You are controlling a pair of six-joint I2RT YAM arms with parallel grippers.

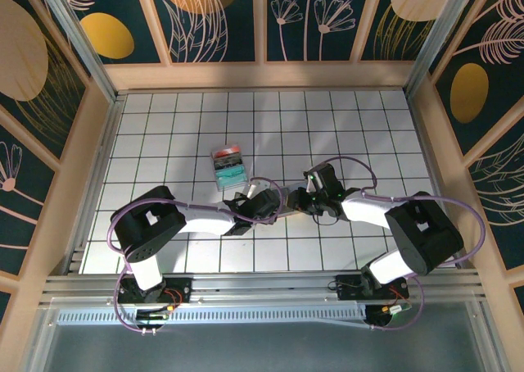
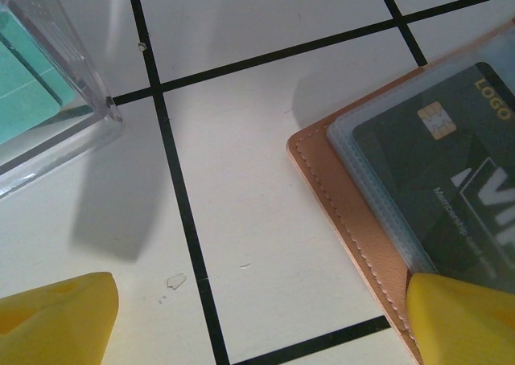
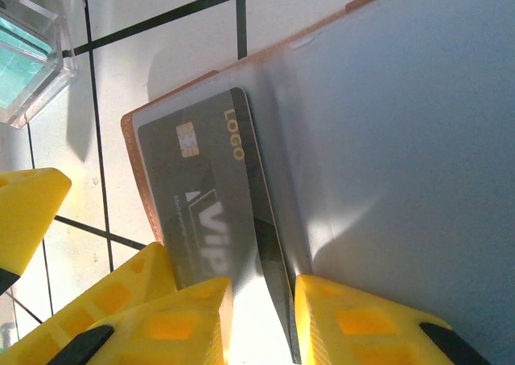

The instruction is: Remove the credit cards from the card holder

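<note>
The card holder (image 2: 346, 212) lies open on the tiles, with a tan stitched border and clear sleeves. A black credit card (image 2: 451, 188) marked LOGO and VIP sits inside a sleeve. My left gripper (image 2: 257, 317) is wide open and low over the floor, its right fingertip (image 2: 459, 317) on the holder's near edge. In the right wrist view the card (image 3: 201, 196) shows beside a raised blue-grey leaf of the holder (image 3: 402, 140). My right gripper (image 3: 264, 317) stands narrowly open astride the card's long edge. From above, the left gripper (image 1: 274, 201) and right gripper (image 1: 299, 200) meet mid-table.
A small clear box (image 1: 229, 167) with red and teal contents stands just beyond the grippers, its corner (image 2: 40, 84) close on the left. Wooden walls ring the white tiled floor (image 1: 164, 126).
</note>
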